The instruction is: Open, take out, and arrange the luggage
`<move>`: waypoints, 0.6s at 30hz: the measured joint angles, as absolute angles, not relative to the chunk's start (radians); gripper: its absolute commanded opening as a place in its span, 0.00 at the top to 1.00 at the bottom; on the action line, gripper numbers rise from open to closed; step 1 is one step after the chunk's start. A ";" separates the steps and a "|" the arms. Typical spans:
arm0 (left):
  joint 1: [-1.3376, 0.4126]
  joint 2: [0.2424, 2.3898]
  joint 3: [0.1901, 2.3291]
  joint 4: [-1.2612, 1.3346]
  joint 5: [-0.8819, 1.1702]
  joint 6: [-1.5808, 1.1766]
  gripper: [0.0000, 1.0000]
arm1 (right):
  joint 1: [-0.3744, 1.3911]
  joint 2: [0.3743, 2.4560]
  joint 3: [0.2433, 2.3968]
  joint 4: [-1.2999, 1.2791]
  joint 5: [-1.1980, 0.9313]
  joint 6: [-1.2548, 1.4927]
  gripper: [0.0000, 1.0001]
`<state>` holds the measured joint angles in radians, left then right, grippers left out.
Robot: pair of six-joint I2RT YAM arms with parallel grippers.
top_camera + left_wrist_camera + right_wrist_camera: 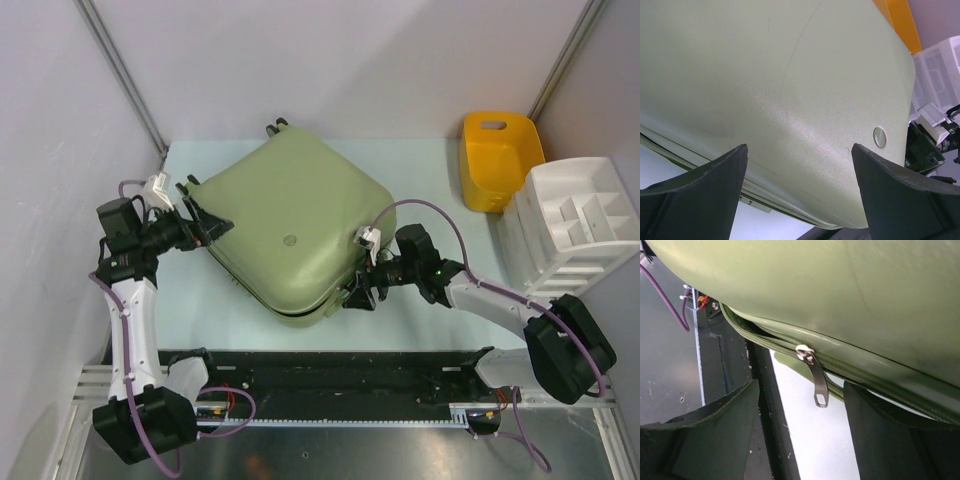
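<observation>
The pale sage-green luggage [290,225] lies partly unzipped and flat on the table, turned diagonally, with its round logo [879,136] facing up. My left gripper [205,222] stands open at the luggage's left corner; in the left wrist view the shell [790,90] fills the space beyond the spread fingers [715,185]. My right gripper [358,293] is open at the near right edge. A metal zipper pull [817,380] hangs from the zipper seam between its two fingers [875,430], touching neither. The lining and contents are hidden.
A yellow plastic tub [500,160] stands at the back right, with a white divided organizer tray [580,220] beside it at the right edge. The black rail [340,375] with the arm bases runs along the near edge. Grey walls enclose the table.
</observation>
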<state>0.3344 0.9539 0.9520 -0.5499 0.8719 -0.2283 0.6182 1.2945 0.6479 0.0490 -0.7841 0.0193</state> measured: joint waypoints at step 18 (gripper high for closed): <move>0.334 0.952 0.952 -0.550 0.878 -0.204 0.15 | 0.660 1.363 0.648 0.185 -0.733 0.146 0.95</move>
